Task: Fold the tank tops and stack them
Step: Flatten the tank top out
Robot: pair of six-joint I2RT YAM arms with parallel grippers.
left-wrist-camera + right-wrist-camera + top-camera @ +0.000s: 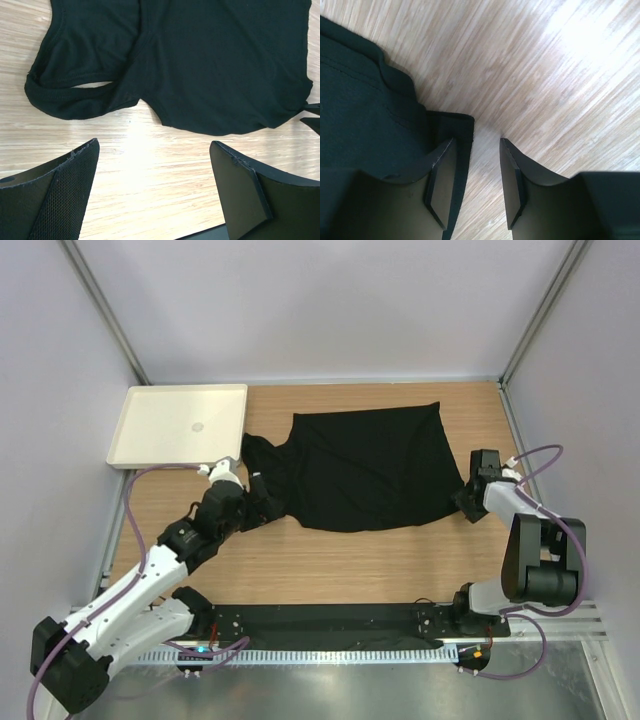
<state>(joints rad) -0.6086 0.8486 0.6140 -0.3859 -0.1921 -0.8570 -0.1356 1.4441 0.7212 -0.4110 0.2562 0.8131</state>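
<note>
While the top [365,465] lies spread flat on the table [330,565], you see its straps point toward the tray [150,425]. The left gripper [155,150] sits just beside the straps, jaws spread wide over bare wood, holding nothing. The right gripper [477,142] sits at the hem corner, jaws partly spread. One finger overlaps the fabric edge, and wood shows in the gap.

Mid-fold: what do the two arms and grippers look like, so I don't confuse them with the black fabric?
The left arm and right arm have white links with chunky black joint housings; a purple cable loops along each. The left gripper and right gripper are matte black, each with two flat wedge-shaped fingers; the left's inner pad shows fine mesh texture. A small logo is visible on the left arm's black housing near the gripper.
</note>
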